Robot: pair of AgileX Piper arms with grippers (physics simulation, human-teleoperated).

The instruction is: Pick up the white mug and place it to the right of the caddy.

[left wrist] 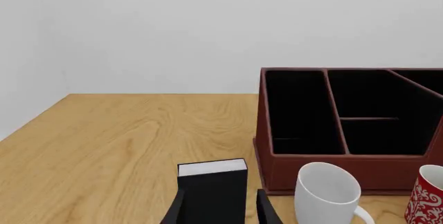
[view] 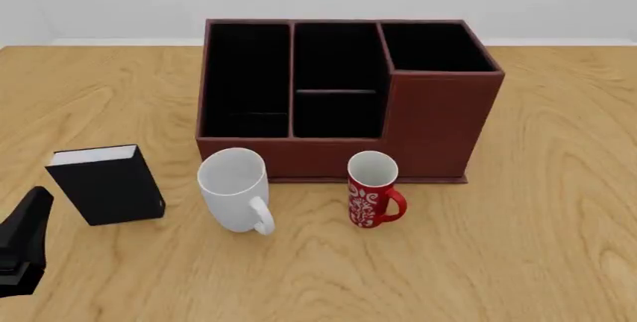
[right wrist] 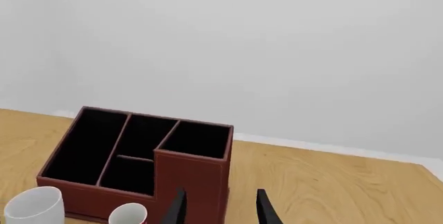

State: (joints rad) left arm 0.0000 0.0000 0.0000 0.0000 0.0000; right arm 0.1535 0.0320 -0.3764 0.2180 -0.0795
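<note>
Left gripper (view: 22, 241): seen at the near left corner of the front view, low over the table (view: 538, 262); in its wrist view two dark fingers (left wrist: 266, 211) stand apart with a clear gap between them, nothing held.

Right gripper (right wrist: 219, 208): not found in the front view; in its own wrist view the fingers are parted and empty, raised above the table.

White mug (view: 236, 188): upright on the table, at about 2 o'clock from the left gripper and well apart from it; loop handle turned toward the near side at roughly 5 o'clock of its body. The mug stands just in front of the caddy's left front wall, close to it; contact cannot be told.

Black book (view: 107, 185): upright, white pages upward, between the left gripper and the white mug, near both, touching neither.

Red mug (view: 372, 188): upright at 3 o'clock of the white mug, a gap between them, handle to its right.

Caddy (view: 438, 124): at 12 o'clock of the mugs, four black-lined compartments, the right front section taller.

Open room: bare wood is seen at 3 o'clock of the caddy out to the right table edge, and across the near strip in front of both mugs. The far table edge meets a pale wall.
</note>
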